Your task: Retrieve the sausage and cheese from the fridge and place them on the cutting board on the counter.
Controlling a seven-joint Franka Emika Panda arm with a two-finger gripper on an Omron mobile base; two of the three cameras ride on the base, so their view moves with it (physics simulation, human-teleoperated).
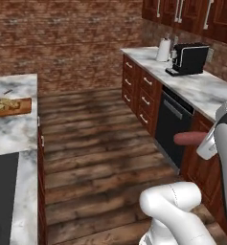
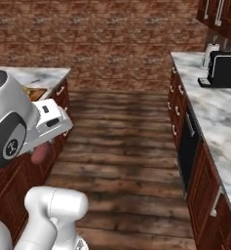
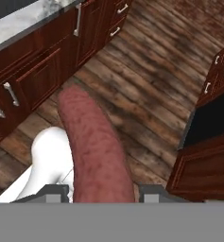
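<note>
My gripper is shut on the reddish-brown sausage, which sticks out past the fingertips over the wooden floor. The sausage pokes out left of the white hand, in the aisle between the two counters. From the other side its end hangs under the hand. The wooden cutting board lies on the marble island counter at the left, well away from the gripper. A pale yellow chunk, the cheese, rests on it. A corner of the board shows behind the arm. The fridge is out of view.
A second marble counter runs along the right wall with a black coffee machine and a paper towel roll. Below it is a black dishwasher front. A black cooktop sits in the island. Wooden floor lies between them.
</note>
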